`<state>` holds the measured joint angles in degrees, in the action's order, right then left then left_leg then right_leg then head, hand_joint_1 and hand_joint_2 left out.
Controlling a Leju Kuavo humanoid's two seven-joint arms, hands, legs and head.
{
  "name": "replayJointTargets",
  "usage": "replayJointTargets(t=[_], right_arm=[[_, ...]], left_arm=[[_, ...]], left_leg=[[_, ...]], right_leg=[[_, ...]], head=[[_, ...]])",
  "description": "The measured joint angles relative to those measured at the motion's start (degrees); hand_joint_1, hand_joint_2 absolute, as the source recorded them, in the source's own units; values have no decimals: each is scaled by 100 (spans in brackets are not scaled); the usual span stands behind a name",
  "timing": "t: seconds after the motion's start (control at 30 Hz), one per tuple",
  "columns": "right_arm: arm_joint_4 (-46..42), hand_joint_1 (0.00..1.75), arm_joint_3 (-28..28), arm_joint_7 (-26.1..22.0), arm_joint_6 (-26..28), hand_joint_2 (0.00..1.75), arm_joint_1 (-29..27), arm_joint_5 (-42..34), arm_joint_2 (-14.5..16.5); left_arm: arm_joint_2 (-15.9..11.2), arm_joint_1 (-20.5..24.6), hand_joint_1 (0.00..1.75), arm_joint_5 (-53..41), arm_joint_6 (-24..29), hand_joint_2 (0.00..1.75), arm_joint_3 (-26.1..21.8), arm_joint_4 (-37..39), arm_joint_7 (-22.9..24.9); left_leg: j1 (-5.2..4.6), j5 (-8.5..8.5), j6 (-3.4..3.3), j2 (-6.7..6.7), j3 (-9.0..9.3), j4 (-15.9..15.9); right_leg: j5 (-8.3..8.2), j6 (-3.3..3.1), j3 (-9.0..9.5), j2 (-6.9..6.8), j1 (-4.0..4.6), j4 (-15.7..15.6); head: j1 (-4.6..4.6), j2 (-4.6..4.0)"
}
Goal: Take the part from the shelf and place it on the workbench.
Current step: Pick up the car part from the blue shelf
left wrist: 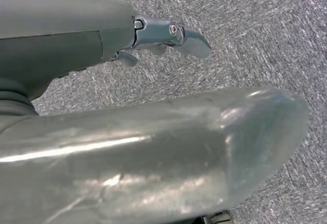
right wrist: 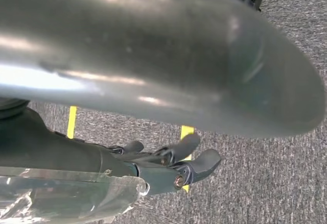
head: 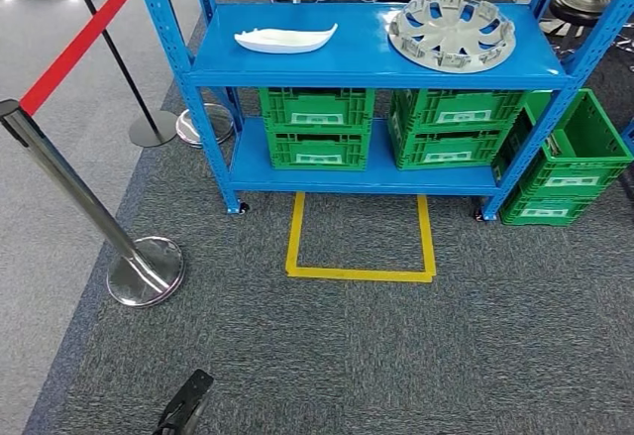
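Note:
A blue shelf (head: 373, 70) stands ahead of me in the head view. On its top board lie a long white moulded part (head: 285, 39) at the left and a round grey wheel cover (head: 452, 32) at the right. My left hand (head: 184, 407) hangs low at the bottom edge of that view, far from the shelf. In the left wrist view my left hand (left wrist: 146, 147) holds nothing, its fingers (left wrist: 181, 35) stretched out over the carpet. My right hand (right wrist: 154, 81) also hangs empty above the carpet, with its dark fingers (right wrist: 185, 160) extended.
Green crates (head: 318, 126) fill the lower shelf board, and more green crates (head: 572, 163) are stacked to the right of the shelf. A yellow tape square (head: 361, 257) marks the carpet before the shelf. Chrome stanchions (head: 142, 267) with a red belt (head: 74, 49) stand at the left.

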<state>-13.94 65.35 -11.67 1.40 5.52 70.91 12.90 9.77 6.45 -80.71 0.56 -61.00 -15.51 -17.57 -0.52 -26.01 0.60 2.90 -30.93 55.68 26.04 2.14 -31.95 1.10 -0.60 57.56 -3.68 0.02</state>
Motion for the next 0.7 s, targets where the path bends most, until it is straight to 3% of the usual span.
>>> replayJointTargets(t=[0.17,0.33,0.4,0.47,0.5,0.53,0.57,0.63,0.7], right_arm=[[22,0,48,1,2,0,29,1,2],[28,0,67,2,6,0,35,2,20],[28,0,74,2,8,0,41,3,23],[28,0,80,2,9,0,38,3,24],[28,0,83,2,10,0,32,3,24],[28,0,86,4,11,0,25,3,24],[28,0,90,5,14,0,21,3,24],[29,0,95,9,18,0,23,2,25],[37,0,97,9,19,0,34,1,33]], left_arm=[[1,36,0,-9,1,0,-1,9,52],[7,55,0,-11,3,0,-1,10,61],[15,59,0,-11,6,0,-1,10,61],[21,58,0,-11,9,0,-1,10,61],[23,56,0,-11,9,0,-1,10,62],[24,53,0,-11,9,0,-1,10,64],[24,49,0,-11,9,0,-1,10,67],[25,43,0,-11,10,0,-1,11,74],[24,49,0,-8,12,0,-1,12,79]], left_leg=[[-19,-15,-39,0,-12,30],[-14,-1,-139,-10,-1,-13],[13,17,-189,-24,41,-69],[12,-3,-212,-33,64,-71],[12,-17,-213,-36,78,-70],[13,-37,-208,-34,98,-69],[16,-61,-195,-30,129,-67],[26,-135,-147,-20,214,-56],[12,-216,-78,-11,258,-21]], right_leg=[[-3,24,2,1,-17,0],[14,107,-12,-5,-34,-2],[213,132,-195,-30,-26,371],[554,146,-601,-46,-22,1166],[655,151,-798,-48,-22,1513],[646,157,-911,-49,-22,1680],[521,160,-909,-50,-24,1611],[77,171,-598,-49,-37,894],[-132,147,-275,-28,-43,249]], head=[[-1,0],[2,0],[21,0],[38,0],[38,0],[39,0],[43,0],[51,0],[66,0]])
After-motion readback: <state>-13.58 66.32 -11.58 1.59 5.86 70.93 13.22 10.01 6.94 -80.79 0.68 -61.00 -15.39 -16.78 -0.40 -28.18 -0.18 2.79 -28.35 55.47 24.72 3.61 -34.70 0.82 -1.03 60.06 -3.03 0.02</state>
